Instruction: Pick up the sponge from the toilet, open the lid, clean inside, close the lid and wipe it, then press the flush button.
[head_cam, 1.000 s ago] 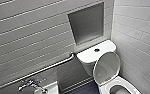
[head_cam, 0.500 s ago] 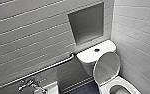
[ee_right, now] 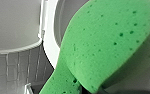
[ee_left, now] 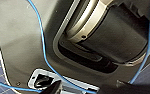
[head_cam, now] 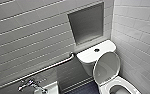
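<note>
The right hand (ee_right: 91, 90) grips the sponge (ee_right: 101, 47) just over the toilet (head_cam: 89, 57). Its lid (head_cam: 106, 67) already stands open. Cleaning inside, closing, wiping and pressing the flush button (head_cam: 96, 50) seem left.

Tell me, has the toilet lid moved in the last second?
No. The lid stands raised in front of the tank, in the same place below the flush button as before.

I see the toilet (head_cam: 89, 58) in the tiled corner, its lid (head_cam: 106, 67) tipped up against the tank and the bowl (head_cam: 121, 87) open. The flush button (head_cam: 96, 50) sits dark on the tank top. A wall recess (head_cam: 87, 23) is above it; a grab rail (head_cam: 41, 70) slants beside it, over a tap (head_cam: 30, 84) and sink (head_cam: 52, 89).
</note>
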